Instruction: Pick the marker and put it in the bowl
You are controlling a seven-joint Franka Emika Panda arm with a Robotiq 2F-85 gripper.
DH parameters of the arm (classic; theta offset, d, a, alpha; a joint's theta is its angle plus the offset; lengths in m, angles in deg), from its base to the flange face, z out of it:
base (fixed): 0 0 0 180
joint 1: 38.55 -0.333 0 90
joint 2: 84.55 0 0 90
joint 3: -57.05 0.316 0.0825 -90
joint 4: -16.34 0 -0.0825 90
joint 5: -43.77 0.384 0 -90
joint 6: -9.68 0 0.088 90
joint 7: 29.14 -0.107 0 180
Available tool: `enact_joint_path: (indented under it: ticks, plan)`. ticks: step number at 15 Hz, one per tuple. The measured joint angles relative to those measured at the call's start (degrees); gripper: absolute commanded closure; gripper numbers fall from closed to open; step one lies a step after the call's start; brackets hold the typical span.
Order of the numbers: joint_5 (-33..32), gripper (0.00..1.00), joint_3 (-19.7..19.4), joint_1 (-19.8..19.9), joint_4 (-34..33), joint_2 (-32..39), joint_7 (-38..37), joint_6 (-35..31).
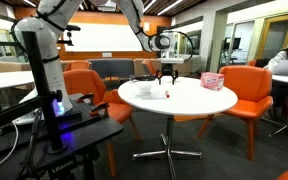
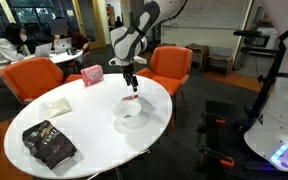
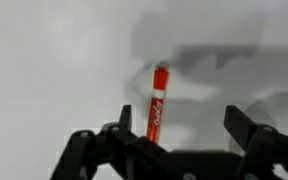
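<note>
**Lining up the pick:** A Franka arm (image 2: 136,35) reaches over a round white desk (image 2: 89,135) in an office lounge. Its jaws hang spread apart directly above the red marker (image 2: 134,97). The marker appears to lie flat on the desk top (image 2: 134,125), unheld. In an exterior view it sits just beyond the pale bowl, near it but not inside.

The wrist view looks down on the marker (image 3: 159,100), which runs lengthwise between the two dark fingers (image 3: 246,130). One finger stands to each side and neither touches it. This alignment seems meant to let the jaws close across the slim barrel rather than along it.

The job looks to be at the picking stage: the grasp is not yet made and the bowl appears empty. With the bowl so near the marker, the carry should be short once the marker is lifted. The bowl's low wall and whitish tone make it hard to tell from the desk top. In the wrist view it cannot be picked out with certainty among the blurred pale shapes.

A pink patterned box (image 2: 92,74) stands toward the far edge and a dark bag (image 2: 49,143) lies at the near one, both well apart from the work. Being slim and round, the marker might roll or slip if the jaws close off centre.
</note>
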Motion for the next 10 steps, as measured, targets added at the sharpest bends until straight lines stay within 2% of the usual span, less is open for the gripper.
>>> enact_joint_path:
  ticks: [5, 10]
  plan:
    - [2.76, 0.01, 2.19, 2.55, -0.39, 3.31, -0.02, -8.53]
    - [3.66, 0.10, 4.61, 5.79, -0.31, 4.21, 1.04, -9.83]
